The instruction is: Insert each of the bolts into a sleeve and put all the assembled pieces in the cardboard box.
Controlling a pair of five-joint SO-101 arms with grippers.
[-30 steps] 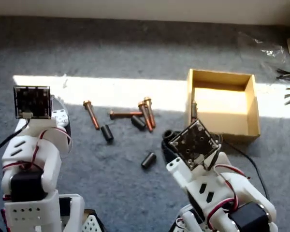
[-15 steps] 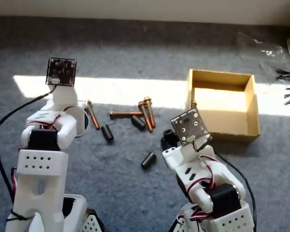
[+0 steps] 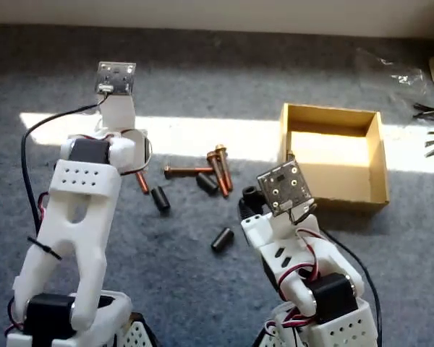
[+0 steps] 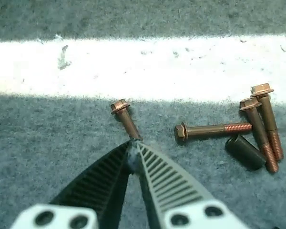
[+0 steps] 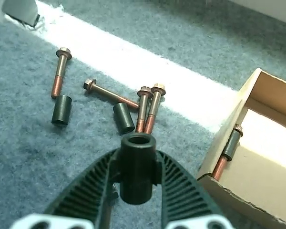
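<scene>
1. High view: the left arm (image 3: 87,188) stretches over the grey tabletop (image 3: 202,289) to a lone bolt (image 3: 142,182). The right arm (image 3: 304,267) stands near the front corner of the cardboard box (image 3: 380,163). Between the arms lie a crosswise bolt (image 3: 192,171), a pair of bolts (image 3: 220,170) and three loose sleeves (image 3: 159,199).
2. Left wrist view: the left jaws are clenched tip to tip over the lone bolt's threaded end. I cannot tell whether they pinch it. The other bolts and one loose sleeve lie well apart from it.
3. Right wrist view: the right jaws are grasping a black held sleeve (image 5: 138,167), its open bore facing the camera. In the box an assembled piece (image 5: 227,152) leans against the wall.
</scene>
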